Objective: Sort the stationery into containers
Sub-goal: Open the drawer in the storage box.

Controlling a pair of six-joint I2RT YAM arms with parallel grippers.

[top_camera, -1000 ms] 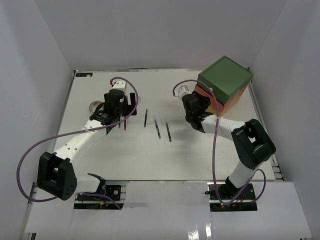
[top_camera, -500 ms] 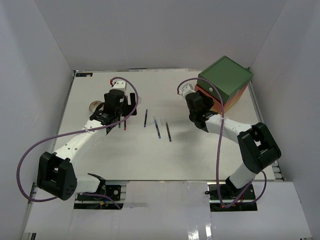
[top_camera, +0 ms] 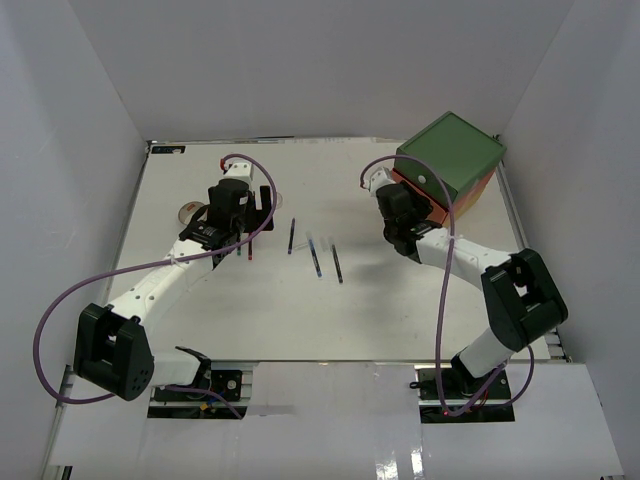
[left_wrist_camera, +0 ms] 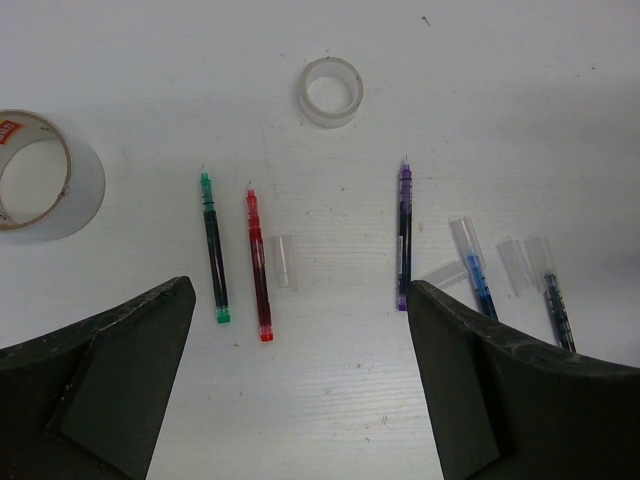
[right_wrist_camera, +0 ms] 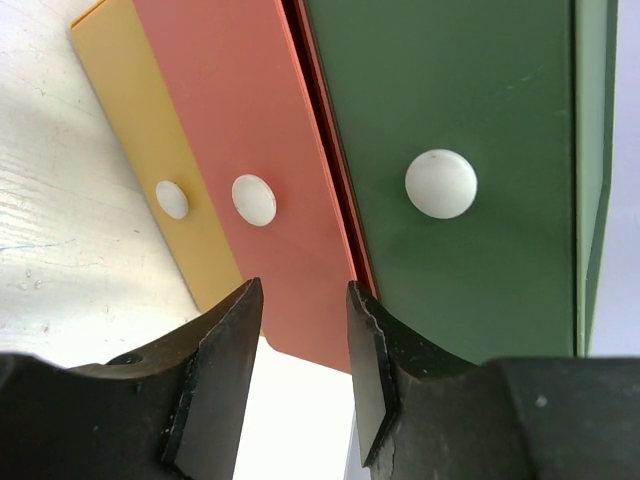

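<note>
White table [top_camera: 300, 310], white walls. Your left gripper [left_wrist_camera: 300, 300] hangs wide open over the green pen [left_wrist_camera: 212, 248], red pen [left_wrist_camera: 258, 265] and purple pen [left_wrist_camera: 404, 235]. The clear tape roll [left_wrist_camera: 331, 92] and beige tape roll [left_wrist_camera: 40, 185] lie beyond. Your right gripper [right_wrist_camera: 303, 290], partly open and apparently empty, faces the drawer chest [top_camera: 450, 170] at the far right.

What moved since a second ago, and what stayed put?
The right gripper crept closer to the front of the drawer chest, its elbow swinging right. It holds nothing, jaws partly open. The left gripper, open above the pens, and the pens themselves stayed put.
</note>
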